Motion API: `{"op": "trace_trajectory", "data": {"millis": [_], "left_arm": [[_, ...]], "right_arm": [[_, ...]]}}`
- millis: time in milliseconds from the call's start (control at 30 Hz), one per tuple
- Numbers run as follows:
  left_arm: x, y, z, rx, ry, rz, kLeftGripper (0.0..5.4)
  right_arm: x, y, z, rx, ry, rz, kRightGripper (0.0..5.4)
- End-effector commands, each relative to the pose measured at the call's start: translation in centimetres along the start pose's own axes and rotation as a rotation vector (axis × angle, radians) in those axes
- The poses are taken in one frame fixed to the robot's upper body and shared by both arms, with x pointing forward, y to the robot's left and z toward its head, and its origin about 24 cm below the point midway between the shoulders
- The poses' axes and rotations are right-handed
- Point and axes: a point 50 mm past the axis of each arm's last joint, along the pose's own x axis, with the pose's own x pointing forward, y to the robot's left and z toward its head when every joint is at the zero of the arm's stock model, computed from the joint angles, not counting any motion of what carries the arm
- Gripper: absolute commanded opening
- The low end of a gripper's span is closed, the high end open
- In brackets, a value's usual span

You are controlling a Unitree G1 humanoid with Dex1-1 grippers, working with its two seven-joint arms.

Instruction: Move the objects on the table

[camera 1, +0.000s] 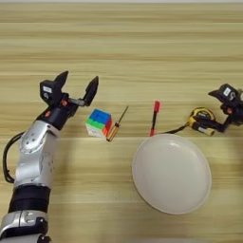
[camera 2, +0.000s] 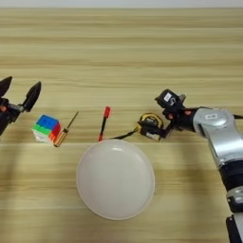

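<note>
I take the plate (camera 2: pixel 115 180) as my landmark on the table (camera 1: pixel 142 42). Up and to its left sits the puzzle cube (camera 1: pixel 98 123), and my left gripper (camera 1: pixel 78 85) hangs just beyond it, fingers spread wide and holding nothing. A screwdriver (camera 1: pixel 116 124) and a pen (camera 1: pixel 154 117) lie above the plate's left rim. Above its right rim, my right gripper (camera 2: pixel 159 129) is hovering open and empty over the tape measure (camera 2: pixel 150 125), which rests on the wood.

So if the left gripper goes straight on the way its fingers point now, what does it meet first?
Probably nothing: the open left gripper points up-right toward the far table, bare along that line. The puzzle cube lies below-right, off it. Its height is unclear.
</note>
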Motion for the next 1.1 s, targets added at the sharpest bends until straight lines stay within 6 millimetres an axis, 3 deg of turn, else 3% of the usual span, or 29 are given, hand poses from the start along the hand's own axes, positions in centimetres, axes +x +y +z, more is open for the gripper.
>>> {"op": "trace_trajectory", "data": {"millis": [33,1100], "left_arm": [[0.4,-0.1,0.2,0.009,-0.015,-0.01,5.36],[0.5,-0.3,0.0,0.011,-0.022,-0.013,5.36]], "right_arm": [[0.1,-0.5,-0.1,-0.006,0.024,-0.007,5.4],[3.1,-1.0,-2.1,0.001,0.199,0.011,5.4]]}}
